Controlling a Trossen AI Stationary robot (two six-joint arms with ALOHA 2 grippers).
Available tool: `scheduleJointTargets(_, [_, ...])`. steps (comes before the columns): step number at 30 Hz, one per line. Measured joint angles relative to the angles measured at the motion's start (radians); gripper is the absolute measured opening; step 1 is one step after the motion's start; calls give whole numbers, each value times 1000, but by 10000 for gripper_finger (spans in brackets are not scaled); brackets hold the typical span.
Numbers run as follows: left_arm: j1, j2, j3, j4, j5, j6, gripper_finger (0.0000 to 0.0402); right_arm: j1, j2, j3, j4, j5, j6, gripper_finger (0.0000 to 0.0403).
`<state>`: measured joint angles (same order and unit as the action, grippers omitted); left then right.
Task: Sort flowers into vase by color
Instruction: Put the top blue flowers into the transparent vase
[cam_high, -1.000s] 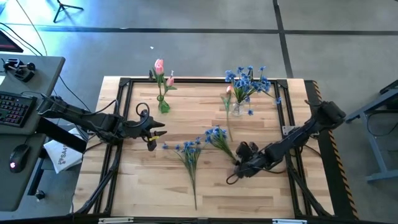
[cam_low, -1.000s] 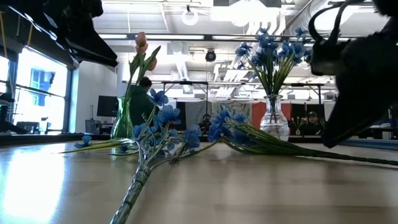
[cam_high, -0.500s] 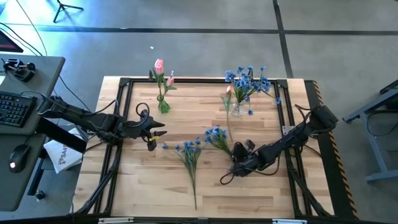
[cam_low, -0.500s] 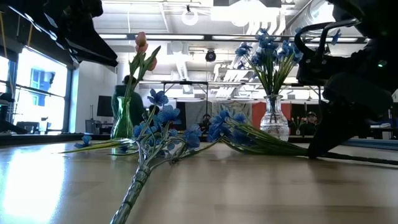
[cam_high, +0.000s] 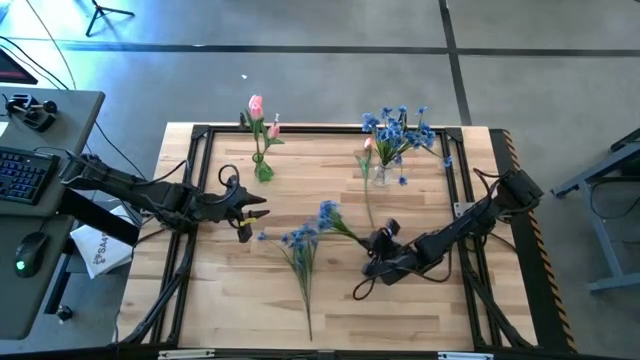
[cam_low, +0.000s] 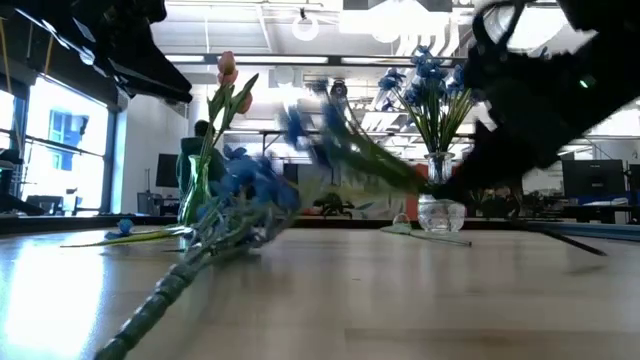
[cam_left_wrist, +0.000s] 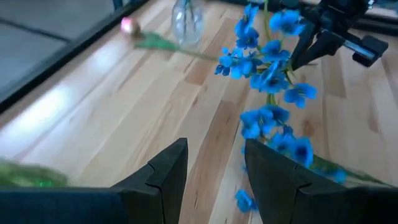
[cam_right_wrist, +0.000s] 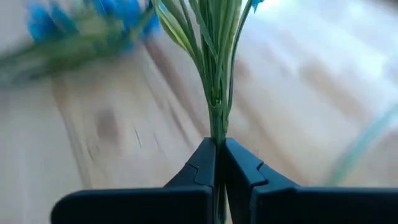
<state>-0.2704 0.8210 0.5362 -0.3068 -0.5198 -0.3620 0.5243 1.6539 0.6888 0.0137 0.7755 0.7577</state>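
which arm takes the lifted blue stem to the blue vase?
Right. The right gripper is already shut on the blue flower stem, and the clear vase of blue flowers stands on its side of the table. The left gripper hovers open near the green vase, holding nothing.

A light wooden slatted counter (cam_high: 240, 290) with a black metal frame stands on a grey concrete floor (cam_high: 300, 80). Beside it, a grey desk (cam_high: 60, 130) carries a black keyboard (cam_high: 22, 172) and mouse (cam_high: 30, 252). Bright ceiling lights (cam_low: 305, 25) and a large window (cam_low: 60, 140) illuminate the room.
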Motion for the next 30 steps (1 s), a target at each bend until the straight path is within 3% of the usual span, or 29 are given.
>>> scheduleJointTargets(4, [-15,30,0,116,1,96,147,-8,-1,0,260,82,-268,4])
scheduleJointTargets(7, [-34,89,0,253,33,203,147,-29,-1,0,481,49,-504,2])
scheduleJointTargets(10, [-51,171,0,394,81,304,147,-77,-2,-21,709,-130,-679,2])
scheduleJointTargets(14, [-70,291,0,551,116,400,147,-163,-2,-118,1081,-400,-775,1])
scheduleJointTargets(19, [-74,430,0,734,117,458,147,-234,-2,-222,1520,-546,-845,1])
scheduleJointTargets(22, [-67,525,0,909,129,516,147,-255,-10,-218,1553,-617,-883,1])
scheduleJointTargets(27, [-36,676,2,1228,273,648,147,-255,12,-128,1540,-709,-922,1])
scheduleJointTargets(30, [-12,737,25,1309,317,686,147,-253,27,-79,1539,-747,-961,1])
